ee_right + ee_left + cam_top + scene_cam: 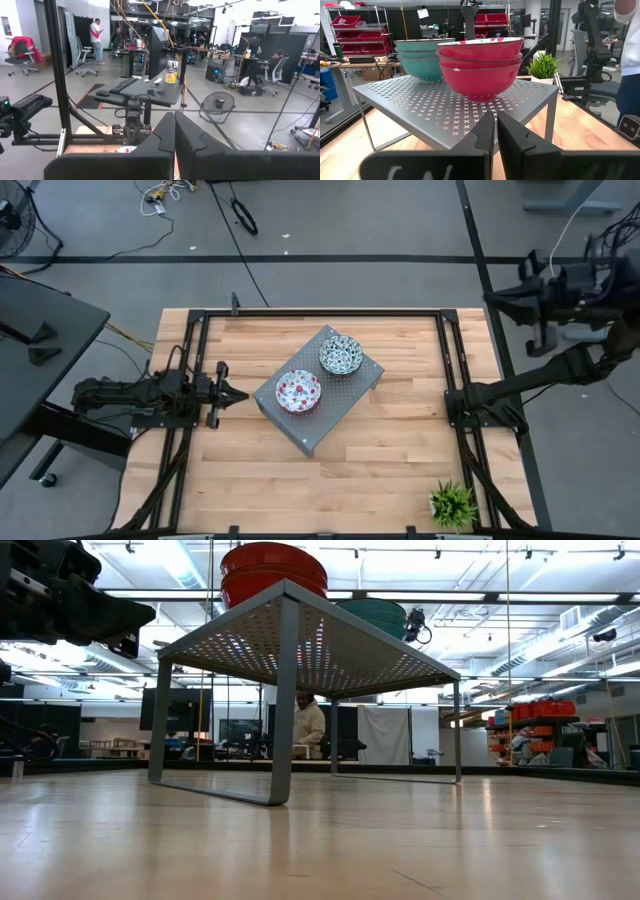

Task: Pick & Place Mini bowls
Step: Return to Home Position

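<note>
Two stacks of mini bowls stand on a grey perforated rack [318, 388] in the middle of the table. The red stack [480, 62] of three nested bowls sits nearer the left arm, and the teal stack [420, 59] stands behind it toward the far right. From above they show as the red stack [298, 391] and the teal stack [341, 355]. My left gripper [238, 393] lies low and level at the table's left, shut, pointing at the rack and short of it. My right gripper [492, 298] is raised high beyond the table's far right corner, shut and holding nothing.
The rack stands on thin legs [283, 700] with open space beneath it. A small green potted plant [452, 505] sits at the near right corner. Black frame rails [455, 380] run along both sides of the wooden top. A person [308, 725] stands in the room beyond.
</note>
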Robot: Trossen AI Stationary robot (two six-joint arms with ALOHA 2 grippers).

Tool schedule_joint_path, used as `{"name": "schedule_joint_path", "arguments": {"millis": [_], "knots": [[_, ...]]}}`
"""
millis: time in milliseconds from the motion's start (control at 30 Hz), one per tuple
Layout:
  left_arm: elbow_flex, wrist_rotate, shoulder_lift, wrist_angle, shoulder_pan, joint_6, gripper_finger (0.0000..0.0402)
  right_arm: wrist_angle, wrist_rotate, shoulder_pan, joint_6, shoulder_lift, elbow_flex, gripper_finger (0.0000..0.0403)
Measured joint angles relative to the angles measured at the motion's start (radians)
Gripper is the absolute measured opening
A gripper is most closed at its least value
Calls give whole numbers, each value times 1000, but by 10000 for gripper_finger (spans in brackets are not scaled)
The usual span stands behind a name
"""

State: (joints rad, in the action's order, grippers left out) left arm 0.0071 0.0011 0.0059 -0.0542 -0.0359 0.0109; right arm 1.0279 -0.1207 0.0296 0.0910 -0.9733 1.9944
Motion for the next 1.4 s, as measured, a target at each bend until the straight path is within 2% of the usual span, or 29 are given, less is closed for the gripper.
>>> {"name": "schedule_joint_path", "arguments": {"millis": [267,567,800,1400], "knots": [[0,0,0,0,0,0,25,-177,26,0,-6,26,-208,1],[0,0,0,0,0,0,25,-365,72,-5,-50,83,-509,1],[0,0,0,0,0,0,25,-534,183,-44,-104,168,-740,0],[0,0,0,0,0,0,25,-697,190,-56,-91,337,-1115,0]]}}
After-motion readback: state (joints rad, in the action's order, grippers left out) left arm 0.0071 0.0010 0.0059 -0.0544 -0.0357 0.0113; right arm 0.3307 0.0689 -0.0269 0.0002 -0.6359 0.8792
